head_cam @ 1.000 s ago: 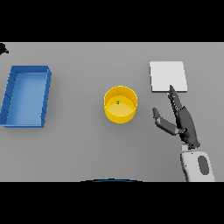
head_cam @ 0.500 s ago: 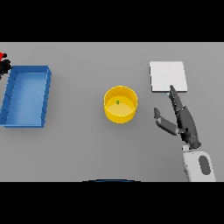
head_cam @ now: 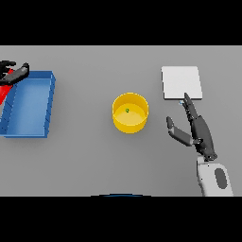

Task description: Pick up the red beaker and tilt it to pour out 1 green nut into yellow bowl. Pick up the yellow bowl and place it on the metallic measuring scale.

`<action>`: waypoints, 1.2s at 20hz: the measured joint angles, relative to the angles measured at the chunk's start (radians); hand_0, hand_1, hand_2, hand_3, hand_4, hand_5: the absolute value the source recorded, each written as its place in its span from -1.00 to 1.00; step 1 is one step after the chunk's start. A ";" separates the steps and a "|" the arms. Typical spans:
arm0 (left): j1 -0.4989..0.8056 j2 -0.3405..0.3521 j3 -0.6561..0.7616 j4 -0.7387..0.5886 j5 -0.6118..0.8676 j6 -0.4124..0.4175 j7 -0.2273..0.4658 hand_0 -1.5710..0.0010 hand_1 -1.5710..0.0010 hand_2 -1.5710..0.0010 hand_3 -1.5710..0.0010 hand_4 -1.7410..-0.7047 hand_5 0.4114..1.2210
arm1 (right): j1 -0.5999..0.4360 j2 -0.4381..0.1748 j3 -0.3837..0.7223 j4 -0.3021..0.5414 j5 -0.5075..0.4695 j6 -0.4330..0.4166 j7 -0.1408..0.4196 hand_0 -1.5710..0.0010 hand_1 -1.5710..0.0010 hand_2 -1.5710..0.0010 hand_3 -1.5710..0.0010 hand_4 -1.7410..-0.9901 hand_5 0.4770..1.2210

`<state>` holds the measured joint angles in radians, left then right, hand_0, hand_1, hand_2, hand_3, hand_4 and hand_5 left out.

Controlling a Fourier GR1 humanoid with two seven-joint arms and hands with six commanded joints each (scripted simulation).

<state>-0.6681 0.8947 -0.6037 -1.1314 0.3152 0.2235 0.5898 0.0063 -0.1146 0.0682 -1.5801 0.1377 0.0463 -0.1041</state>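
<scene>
Head view shows the green nut (head_cam: 126, 111) already in the yellow bowl (head_cam: 130, 113), so the right hand (head_cam: 196, 130), fingers straight and apart, waits beside it, ready to grab.

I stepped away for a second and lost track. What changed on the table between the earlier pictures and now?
The left hand, holding the red beaker, has come further into view at the left edge, over the blue tray. The right hand is open and barely shifted, below the scale. The yellow bowl with the green nut stayed put.
</scene>
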 measured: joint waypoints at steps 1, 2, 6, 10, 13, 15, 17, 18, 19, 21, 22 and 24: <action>-0.004 0.001 -0.004 0.003 -0.001 -0.015 0.002 0.49 0.57 0.61 0.76 0.80 -0.37 | -0.007 0.004 0.004 0.001 0.005 -0.004 0.004 1.00 1.00 1.00 1.00 0.13 -0.33; -0.022 0.003 -0.020 0.016 -0.009 -0.031 0.020 0.59 0.65 0.69 0.81 0.83 -0.39 | 0.003 0.007 0.010 -0.008 0.007 -0.002 -0.009 1.00 1.00 1.00 1.00 0.13 -0.34; -0.031 0.018 -0.054 0.030 -0.003 -0.050 0.020 0.83 0.86 0.87 0.92 0.89 -0.40 | 0.007 0.000 0.009 -0.013 0.018 -0.010 -0.007 1.00 1.00 1.00 1.00 0.16 -0.36; -0.033 0.002 -0.078 0.025 -0.041 -0.009 0.013 0.93 0.94 0.95 0.97 0.95 -0.38 | -0.007 0.008 0.016 -0.019 0.021 -0.012 0.031 1.00 1.00 1.00 1.00 0.23 -0.39; -0.026 -0.009 -0.066 0.033 -0.036 0.018 -0.015 0.96 0.97 0.97 0.98 0.97 -0.35 | -0.036 -0.023 0.041 -0.044 0.114 -0.050 0.094 1.00 1.00 1.00 1.00 0.38 -0.50; -0.028 -0.003 -0.059 0.026 -0.037 0.030 -0.022 0.98 0.98 0.98 0.99 0.97 -0.32 | -0.081 -0.058 0.061 -0.030 0.134 -0.012 0.090 0.98 1.00 1.00 1.00 0.53 -0.47; -0.028 -0.013 -0.058 0.024 -0.033 0.036 -0.038 0.99 0.99 0.99 0.99 0.96 -0.29 | -0.134 -0.102 0.090 -0.017 0.132 0.066 0.036 0.99 1.00 1.00 1.00 0.44 -0.45; -0.024 -0.018 -0.059 0.023 -0.029 0.038 -0.037 0.99 0.99 0.99 0.99 0.95 -0.27 | -0.167 -0.121 0.103 -0.002 0.139 0.096 0.034 0.99 1.00 1.00 1.00 0.36 -0.46; -0.029 -0.019 -0.054 0.031 -0.029 0.042 -0.038 0.99 0.99 0.99 1.00 0.94 -0.26 | -0.199 -0.141 0.135 0.009 0.178 0.115 0.024 0.99 1.00 1.00 1.00 0.30 -0.49; -0.024 -0.008 -0.056 0.009 -0.031 0.049 -0.037 0.99 1.00 1.00 1.00 0.93 -0.27 | -0.255 -0.186 0.190 0.040 0.260 0.148 0.029 1.00 1.00 1.00 1.00 0.30 -0.54; -0.023 -0.017 -0.060 0.019 -0.035 0.049 -0.044 1.00 1.00 1.00 1.00 0.92 -0.26 | -0.268 -0.199 0.206 0.050 0.284 0.159 0.043 1.00 1.00 1.00 1.00 0.33 -0.57; -0.019 -0.014 -0.048 0.018 -0.021 0.049 -0.053 1.00 1.00 1.00 1.00 0.92 -0.26 | -0.334 -0.243 0.273 0.066 0.376 0.187 0.021 1.00 1.00 1.00 1.00 0.36 -0.62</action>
<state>-0.6871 0.8810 -0.6514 -1.1132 0.2940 0.2722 0.5364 -0.3275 -0.3580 0.3410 -1.5144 0.5135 0.2332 -0.0835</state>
